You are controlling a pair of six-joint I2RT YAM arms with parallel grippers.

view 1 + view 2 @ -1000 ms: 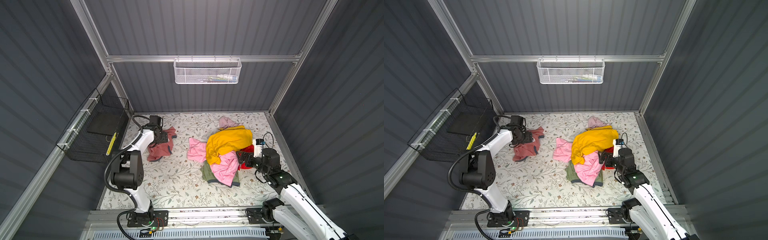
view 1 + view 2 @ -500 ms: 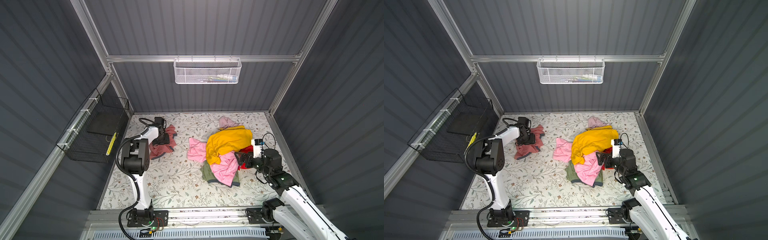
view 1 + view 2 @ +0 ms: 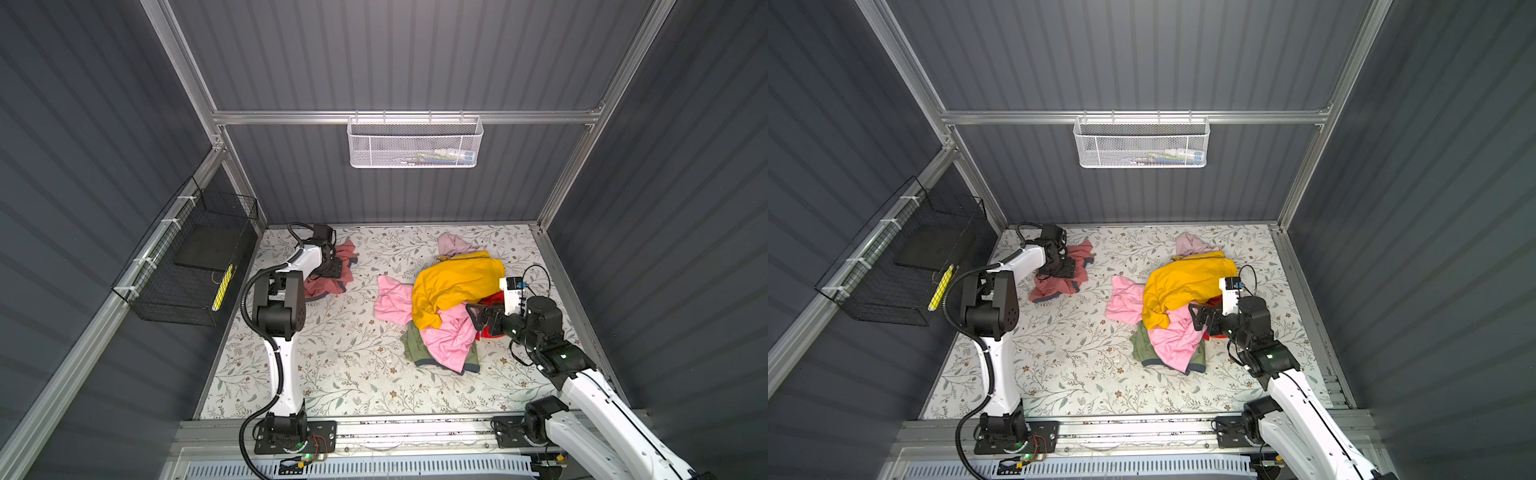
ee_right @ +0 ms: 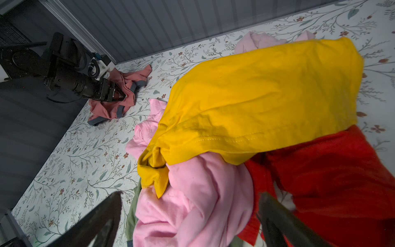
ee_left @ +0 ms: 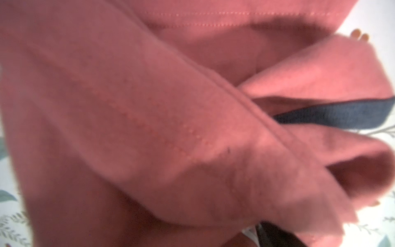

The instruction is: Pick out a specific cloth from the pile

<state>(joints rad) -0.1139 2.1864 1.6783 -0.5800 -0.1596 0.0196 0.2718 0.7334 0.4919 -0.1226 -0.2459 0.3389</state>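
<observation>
Item: cloth (image 3: 322, 287), salmon-rose soft knit with grey-blue ribbed trim, crumpled. Its long axis runs back to front on the far-left tabletop (image 3: 353, 374), well apart from the pile (image 3: 453, 282). Left gripper (image 3: 333, 269) rests on it; its jaws stand mostly open. Right gripper (image 3: 478, 318) is at the pile, jaws wide, holding nothing.

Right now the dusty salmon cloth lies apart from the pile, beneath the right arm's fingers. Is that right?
Not quite. The cloth does lie apart from the pile, but it is beneath the left arm's fingers. The right arm's fingers are at the pile. Both top views show this.
</observation>
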